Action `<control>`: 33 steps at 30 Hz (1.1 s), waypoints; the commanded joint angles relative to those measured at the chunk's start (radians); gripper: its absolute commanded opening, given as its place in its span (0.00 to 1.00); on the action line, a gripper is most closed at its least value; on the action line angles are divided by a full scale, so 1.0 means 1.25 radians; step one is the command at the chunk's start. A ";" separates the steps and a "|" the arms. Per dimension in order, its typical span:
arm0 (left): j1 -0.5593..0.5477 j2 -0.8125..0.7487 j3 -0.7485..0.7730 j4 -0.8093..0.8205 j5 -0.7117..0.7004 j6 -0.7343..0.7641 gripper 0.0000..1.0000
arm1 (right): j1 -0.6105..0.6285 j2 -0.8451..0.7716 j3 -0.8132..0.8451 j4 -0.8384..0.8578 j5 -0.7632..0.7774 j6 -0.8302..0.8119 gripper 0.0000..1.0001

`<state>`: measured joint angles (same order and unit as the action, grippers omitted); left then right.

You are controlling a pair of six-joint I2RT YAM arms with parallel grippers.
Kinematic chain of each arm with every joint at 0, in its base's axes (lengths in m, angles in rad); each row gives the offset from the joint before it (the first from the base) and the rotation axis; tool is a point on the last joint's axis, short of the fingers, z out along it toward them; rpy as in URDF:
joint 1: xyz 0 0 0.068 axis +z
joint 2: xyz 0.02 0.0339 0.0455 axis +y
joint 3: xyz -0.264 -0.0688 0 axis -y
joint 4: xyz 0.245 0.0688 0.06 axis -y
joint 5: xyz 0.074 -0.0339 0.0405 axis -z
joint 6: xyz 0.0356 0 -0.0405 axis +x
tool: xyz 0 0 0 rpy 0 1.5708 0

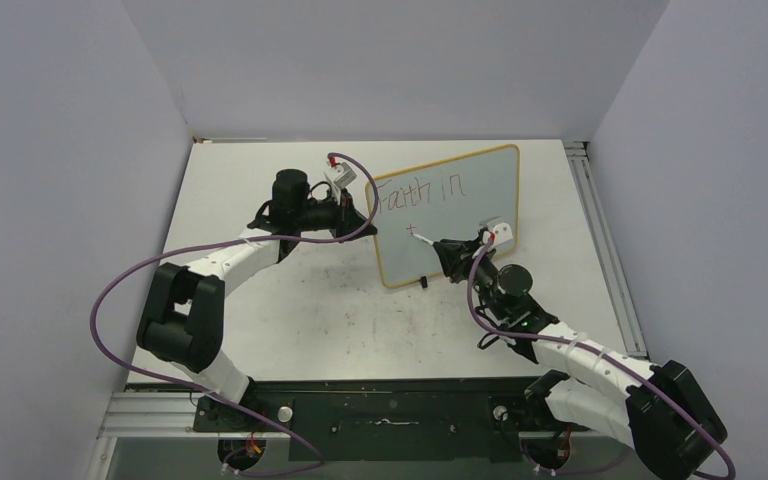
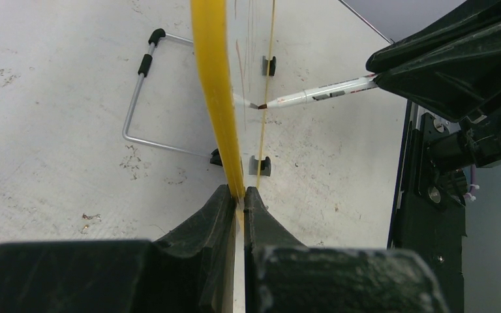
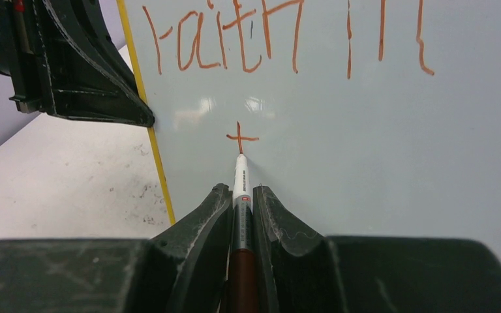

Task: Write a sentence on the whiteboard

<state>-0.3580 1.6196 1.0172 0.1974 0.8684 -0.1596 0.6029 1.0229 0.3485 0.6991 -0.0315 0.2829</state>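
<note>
The whiteboard (image 1: 460, 215) stands upright mid-table, yellow-framed, on two black feet. The sentence (image 1: 422, 190) reads "Faith in" on the top line, with a small "t" (image 3: 240, 137) below it. My left gripper (image 1: 360, 222) is shut on the board's left edge (image 2: 218, 98). My right gripper (image 1: 447, 250) is shut on a white marker (image 3: 241, 189) with a brown end. The marker's tip touches the board just under the "t". In the left wrist view the marker (image 2: 316, 94) meets the board face from the right.
A bent wire stand (image 2: 145, 98) with black grips lies on the table behind the board. The table (image 1: 290, 300) is white and scuffed. A metal rail (image 1: 600, 240) runs along its right side. Grey walls close in on three sides.
</note>
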 commanded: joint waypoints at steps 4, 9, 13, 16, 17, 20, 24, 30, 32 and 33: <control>-0.001 -0.003 0.035 -0.002 0.024 0.004 0.00 | 0.001 -0.029 -0.046 -0.024 0.008 0.025 0.05; -0.001 -0.003 0.034 -0.001 0.024 0.004 0.00 | 0.001 -0.045 -0.042 -0.043 0.051 0.016 0.05; -0.001 -0.002 0.032 -0.001 0.023 0.003 0.00 | 0.002 -0.083 -0.025 -0.057 0.078 0.008 0.05; -0.001 -0.002 0.033 0.000 0.023 0.003 0.00 | 0.001 -0.099 -0.008 -0.058 0.079 0.004 0.05; -0.001 -0.002 0.033 0.000 0.023 0.003 0.00 | 0.002 -0.099 -0.006 -0.055 0.075 0.004 0.05; -0.001 -0.002 0.033 0.000 0.024 0.003 0.00 | 0.002 -0.090 0.006 -0.031 0.065 0.005 0.05; -0.001 -0.002 0.033 0.000 0.024 0.003 0.00 | 0.001 -0.056 0.015 0.000 0.058 0.000 0.05; -0.001 -0.002 0.035 0.000 0.026 0.003 0.00 | 0.001 -0.020 0.021 0.022 0.042 0.001 0.05; -0.001 -0.001 0.035 0.000 0.025 0.003 0.00 | 0.001 -0.015 0.021 0.020 0.035 0.002 0.05; -0.001 -0.001 0.035 0.000 0.026 0.002 0.00 | 0.001 -0.014 0.019 0.018 0.032 0.003 0.05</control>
<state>-0.3580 1.6196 1.0172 0.1974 0.8677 -0.1596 0.6037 0.9901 0.3317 0.6640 0.0322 0.2958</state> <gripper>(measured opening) 0.037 0.159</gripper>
